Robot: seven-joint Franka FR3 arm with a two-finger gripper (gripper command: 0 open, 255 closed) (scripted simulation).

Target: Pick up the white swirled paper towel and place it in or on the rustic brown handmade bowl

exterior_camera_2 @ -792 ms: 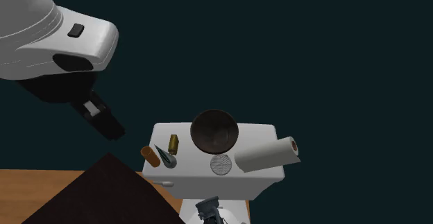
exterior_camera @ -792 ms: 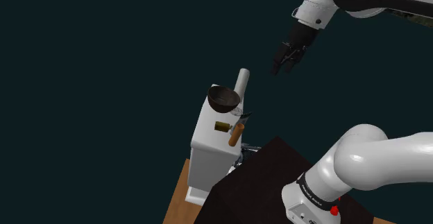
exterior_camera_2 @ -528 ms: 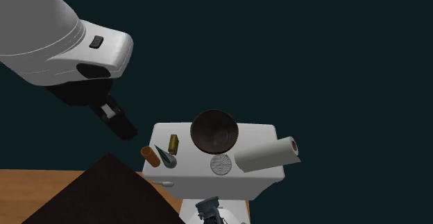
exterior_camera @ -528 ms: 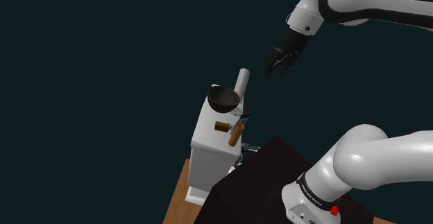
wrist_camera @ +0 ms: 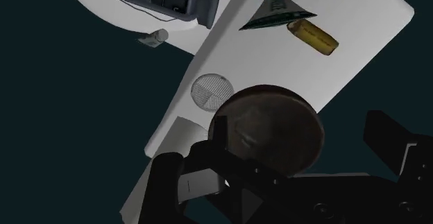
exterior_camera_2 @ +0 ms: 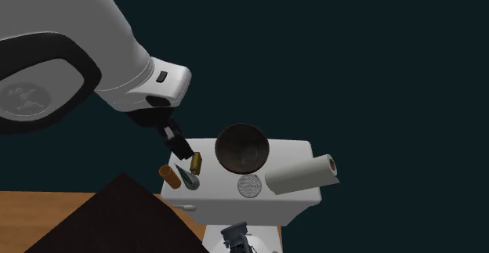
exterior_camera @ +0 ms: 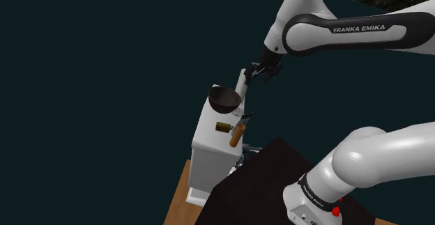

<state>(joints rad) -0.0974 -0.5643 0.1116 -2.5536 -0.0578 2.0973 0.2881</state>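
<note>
The gripper (exterior_camera_2: 175,142) hung empty with fingers apart near the brown bowl (exterior_camera_2: 242,149), so the paper towel (exterior_camera_2: 302,175), lying just right of that bowl in the second exterior view, called for a grasp squarely across its roll.

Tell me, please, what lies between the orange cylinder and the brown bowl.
A dark cone and a small brass-coloured cylinder lie between the orange cylinder and the bowl, in the second exterior view.

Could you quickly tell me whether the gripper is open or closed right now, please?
Gripper: open, fingers apart, holding nothing; the paper towel lies apart from it.
</note>
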